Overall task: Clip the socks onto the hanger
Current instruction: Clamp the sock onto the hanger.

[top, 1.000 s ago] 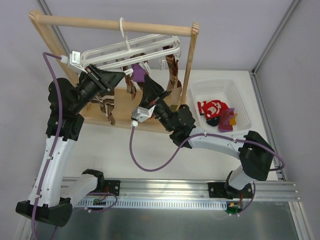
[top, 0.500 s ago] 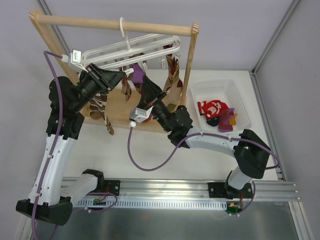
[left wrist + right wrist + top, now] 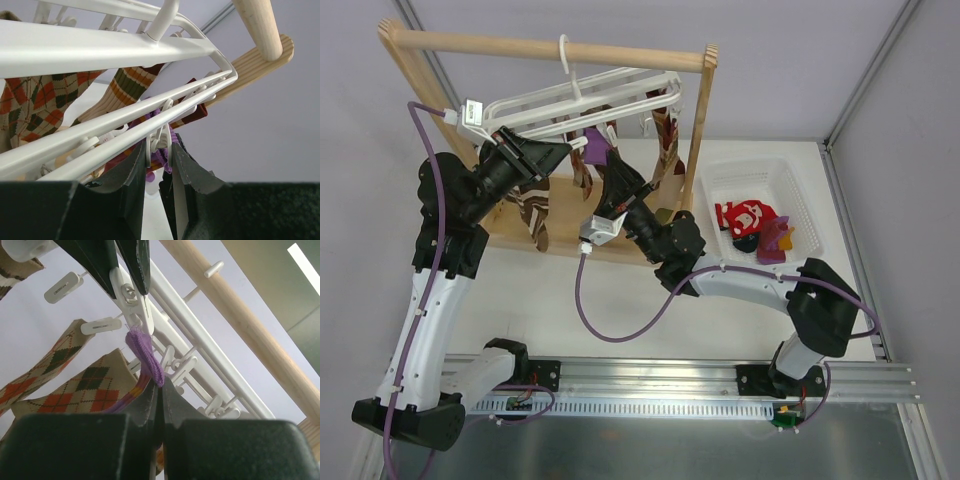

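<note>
The white hanger [image 3: 582,92] hangs by its hook from the wooden rack. My left gripper [image 3: 159,145] is shut on one of its small clips [image 3: 162,136], a finger pressing each side. My right gripper [image 3: 159,386] is shut on a purple sock [image 3: 146,356] with orange-yellow bands, holding the cuff up so its end meets the lower end of that clip [image 3: 133,306]. I cannot tell whether the cuff sits inside the clip's mouth. In the top view both grippers meet under the hanger's middle, left gripper [image 3: 567,152] and right gripper [image 3: 610,170]. Argyle socks [image 3: 65,362] hang clipped nearby.
The wooden rack's top rod [image 3: 550,48] and right post [image 3: 698,130] stand close around the hanger. A brown-white wavy sock [image 3: 534,212] dangles at the left. A white basket [image 3: 760,170] at the right holds a red sock [image 3: 745,217] and a magenta sock [image 3: 778,240].
My right gripper has barely moved with the purple sock, holding the cuff at the clip. The hanging wavy sock has swung. The left gripper kept its grip.
</note>
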